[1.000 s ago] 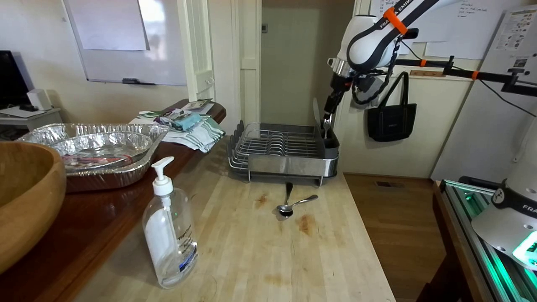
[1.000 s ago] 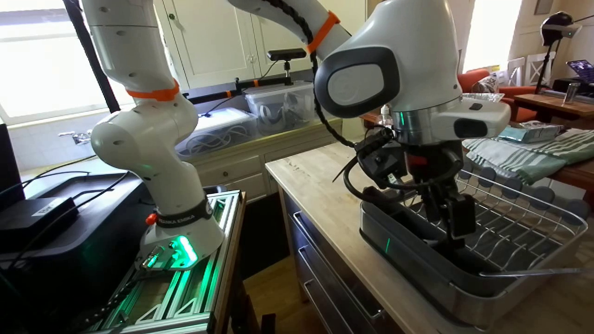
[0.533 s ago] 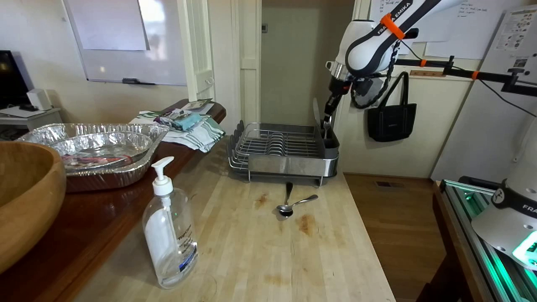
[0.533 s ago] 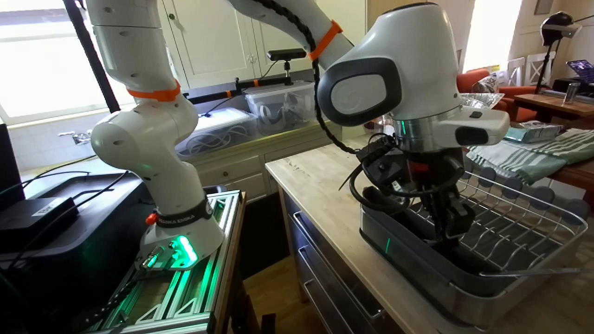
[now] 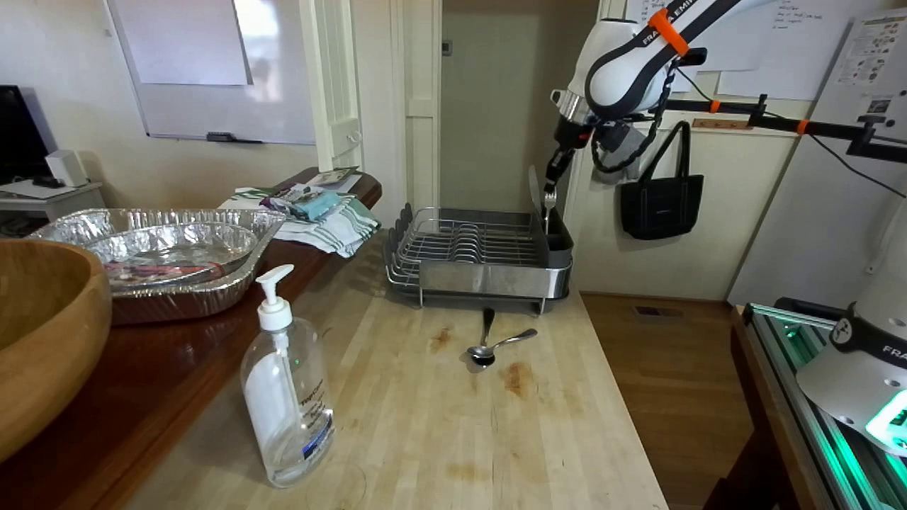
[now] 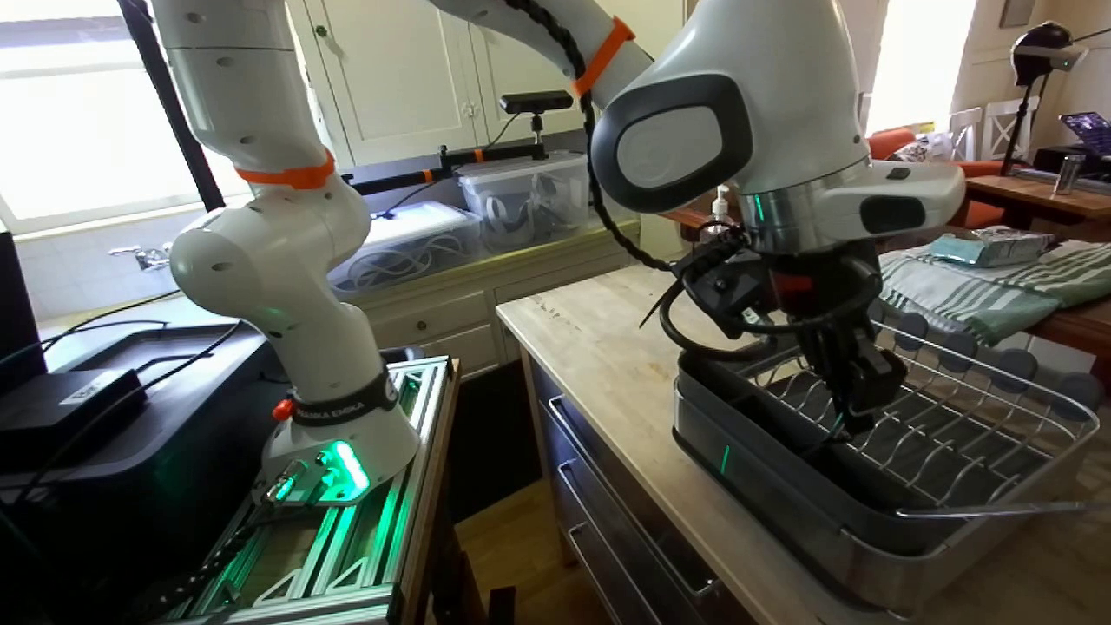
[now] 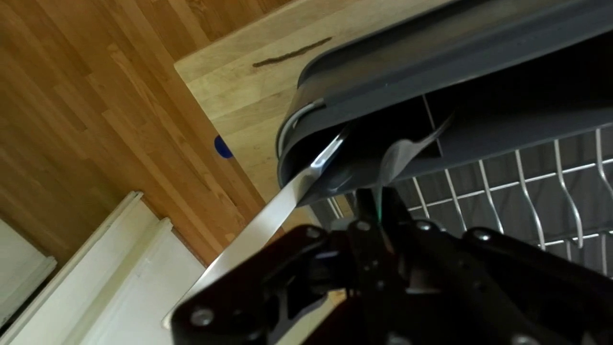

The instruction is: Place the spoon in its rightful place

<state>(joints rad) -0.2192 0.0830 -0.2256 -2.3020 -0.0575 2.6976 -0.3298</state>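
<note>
Two spoons lie crossed on the wooden counter in an exterior view: a silvery spoon (image 5: 516,338) and a dark-handled spoon (image 5: 488,324), their bowls overlapping. Away from them, over the cutlery holder (image 5: 558,248) on the rack's end, my gripper (image 5: 549,188) points down. It is shut on a silvery fork (image 5: 550,205), tines up, whose lower end is inside the holder. In the wrist view the fork (image 7: 398,157) runs from between my fingertips into the dark holder; its tip between the fingers is partly hidden. A knife (image 7: 268,220) leans in the same holder, left of the gripper.
The dish rack (image 5: 489,280) has wire prongs beside the holder. A clear pump bottle (image 5: 287,397) stands at the counter's front. Foil trays (image 5: 184,297) and a wooden bowl (image 5: 53,319) sit on the darker table to the left.
My gripper dipped toward the holder, shut on the fork and has since risen, so the fork stands higher. The spoons on the counter have not moved.
</note>
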